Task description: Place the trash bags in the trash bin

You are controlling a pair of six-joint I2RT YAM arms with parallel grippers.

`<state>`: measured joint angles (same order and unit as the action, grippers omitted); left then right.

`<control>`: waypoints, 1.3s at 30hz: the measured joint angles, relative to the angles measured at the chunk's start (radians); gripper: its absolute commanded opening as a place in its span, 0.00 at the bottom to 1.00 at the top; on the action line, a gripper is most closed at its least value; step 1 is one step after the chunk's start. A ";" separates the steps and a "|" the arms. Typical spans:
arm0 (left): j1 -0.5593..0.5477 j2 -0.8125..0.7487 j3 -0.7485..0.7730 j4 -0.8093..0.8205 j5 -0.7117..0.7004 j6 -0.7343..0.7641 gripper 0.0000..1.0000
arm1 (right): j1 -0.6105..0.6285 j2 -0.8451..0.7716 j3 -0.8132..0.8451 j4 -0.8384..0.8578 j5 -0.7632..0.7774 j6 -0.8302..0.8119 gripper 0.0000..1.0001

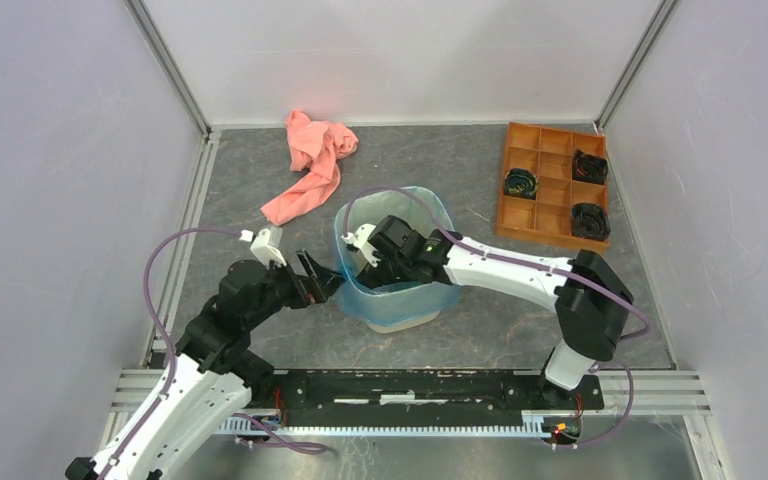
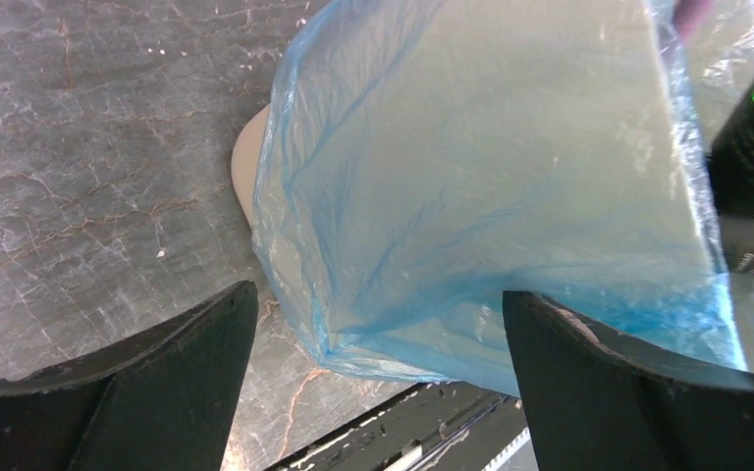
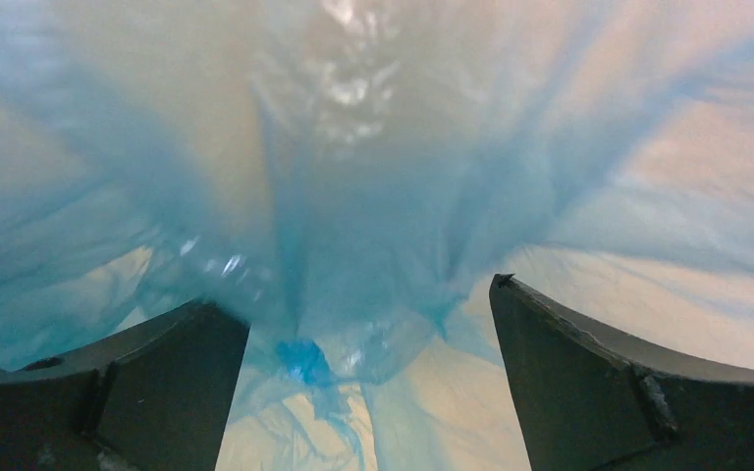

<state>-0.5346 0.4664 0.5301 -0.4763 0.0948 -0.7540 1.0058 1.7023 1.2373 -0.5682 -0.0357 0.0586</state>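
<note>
The cream-beige trash bin (image 1: 407, 322) stands mid-table with the translucent blue trash bag (image 1: 400, 298) draped over its rim and down its outer walls. My right gripper (image 1: 368, 268) reaches down inside the bin; in the right wrist view it (image 3: 368, 294) is open, with bunched blue bag (image 3: 353, 216) between and ahead of the jaws and the cream bin wall (image 3: 550, 412) below. My left gripper (image 1: 328, 283) is open beside the bin's left wall; in the left wrist view it (image 2: 378, 314) straddles the bag's hanging lower edge (image 2: 432, 255) without closing on it. The bin base (image 2: 245, 167) shows at the left.
A pink-salmon cloth (image 1: 312, 165) lies at the back left. An orange compartment tray (image 1: 540, 135) with three black items sits at the back right. White walls enclose the table; a rail (image 1: 410, 385) runs along the near edge.
</note>
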 measured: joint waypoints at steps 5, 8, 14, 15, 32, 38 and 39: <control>0.000 -0.005 0.031 -0.001 -0.012 0.000 1.00 | 0.007 -0.097 0.022 -0.033 0.069 0.000 0.98; 0.000 -0.005 0.045 -0.002 -0.014 0.000 1.00 | 0.007 -0.164 0.023 -0.025 0.105 -0.002 0.98; 0.000 -0.023 0.062 -0.002 -0.016 0.000 1.00 | 0.006 -0.152 -0.003 0.063 0.201 -0.002 0.98; 0.000 -0.027 0.062 -0.003 -0.015 0.000 1.00 | 0.005 -0.137 -0.013 0.077 0.208 -0.002 0.98; 0.000 -0.081 0.074 -0.009 -0.019 0.003 1.00 | -0.001 -0.079 0.128 -0.052 0.207 0.019 0.98; 0.000 -0.081 0.151 -0.022 -0.054 0.049 1.00 | -0.001 -0.221 0.246 -0.124 0.248 0.023 0.98; 0.000 -0.081 0.174 -0.031 -0.067 0.058 1.00 | -0.001 -0.248 0.266 -0.127 0.256 0.023 0.98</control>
<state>-0.5346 0.3855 0.7040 -0.5072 0.0280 -0.6956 1.0050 1.4540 1.5032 -0.6949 0.2207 0.0818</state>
